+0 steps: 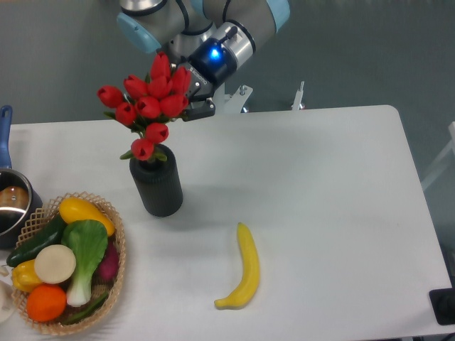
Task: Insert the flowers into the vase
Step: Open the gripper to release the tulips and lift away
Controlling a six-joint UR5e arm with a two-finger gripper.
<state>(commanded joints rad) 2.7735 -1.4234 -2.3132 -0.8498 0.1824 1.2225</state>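
The bunch of red tulip flowers (148, 106) stands in the ribbed dark grey cylinder vase (157, 186), leaning; the two-finger gripper (193, 99) sits behind the buds, grip impossible to tell

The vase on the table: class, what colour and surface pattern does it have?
The vase is dark grey-black with fine horizontal ribs, seen in the fixed camera view.

The red tulip flowers (151, 105) stand in the vase (157, 186), leaning a little left. The ribbed dark vase stands upright on the table (320, 199), nearer its left edge.
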